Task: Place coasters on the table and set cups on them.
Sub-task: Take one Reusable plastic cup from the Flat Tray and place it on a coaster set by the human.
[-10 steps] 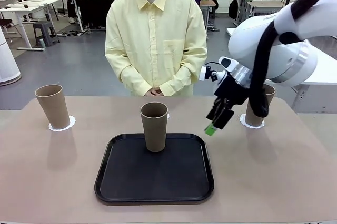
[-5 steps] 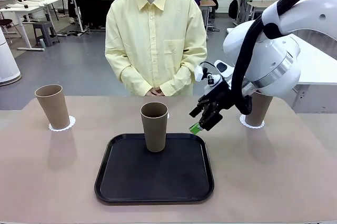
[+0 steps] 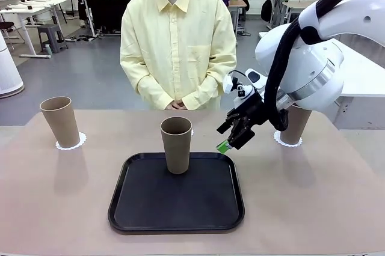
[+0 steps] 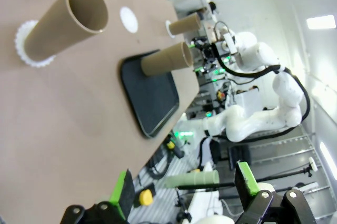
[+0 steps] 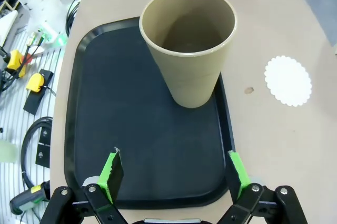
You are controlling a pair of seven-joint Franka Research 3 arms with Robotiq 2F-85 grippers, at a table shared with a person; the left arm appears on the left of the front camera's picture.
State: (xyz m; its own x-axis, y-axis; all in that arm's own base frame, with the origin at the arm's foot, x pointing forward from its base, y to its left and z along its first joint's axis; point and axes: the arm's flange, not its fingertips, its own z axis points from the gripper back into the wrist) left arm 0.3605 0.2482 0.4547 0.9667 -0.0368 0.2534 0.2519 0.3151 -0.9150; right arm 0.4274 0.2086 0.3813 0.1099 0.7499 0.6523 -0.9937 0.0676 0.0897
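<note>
Cup (image 3: 176, 144) upright on tray (image 3: 177, 211) – right claw (image 3: 233, 138) apart nr it; left claw (image 4: 184, 190) apart.

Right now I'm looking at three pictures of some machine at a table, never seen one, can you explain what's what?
It is a robot with two white arms, each ending in a two-finger claw with green pads. The front picture looks across the tan table at a person standing opposite. The other two come from cameras on the wrists. Two cups sit on paper doilies: the left cup and the right cup. A third cup stands on a black tray, near a bare doily. The right gripper hangs open by that cup; the left gripper is open too. Nothing is held.
</note>
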